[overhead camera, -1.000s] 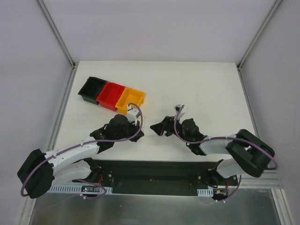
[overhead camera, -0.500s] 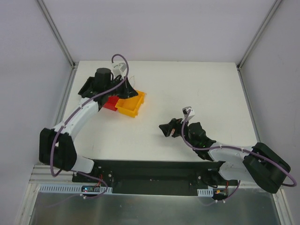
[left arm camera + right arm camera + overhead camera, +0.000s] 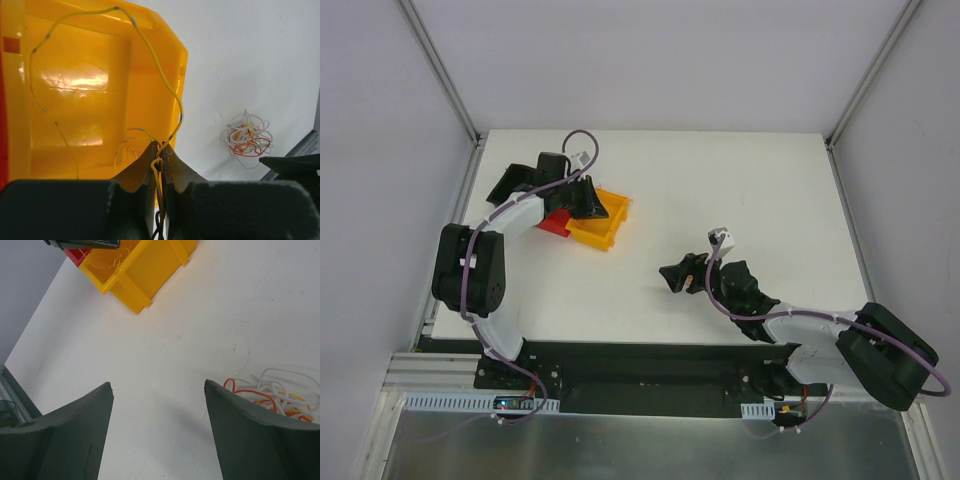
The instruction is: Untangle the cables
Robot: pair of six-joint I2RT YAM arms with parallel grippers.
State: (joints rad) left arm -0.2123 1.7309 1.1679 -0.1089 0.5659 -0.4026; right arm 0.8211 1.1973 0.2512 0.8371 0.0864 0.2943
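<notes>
My left gripper is shut on a thin yellow wire, which loops up and into the yellow bin. In the top view this gripper hangs over the yellow bin's left side. The cables, a small tangle of white and orange strands, lie on the white table to the right of the bin. My right gripper is open and empty just above the table, and the tangle lies beside its right finger. In the top view this gripper is at the table's middle.
A black bin, a red bin and the yellow bin stand in a row at the back left. Grey walls and aluminium rails enclose the white table. The black base plate runs along the near edge.
My left arm swung from the table's front middle up to the bins, then settled lower over the yellow bin. The right gripper shifted slightly right, then stayed still.
</notes>
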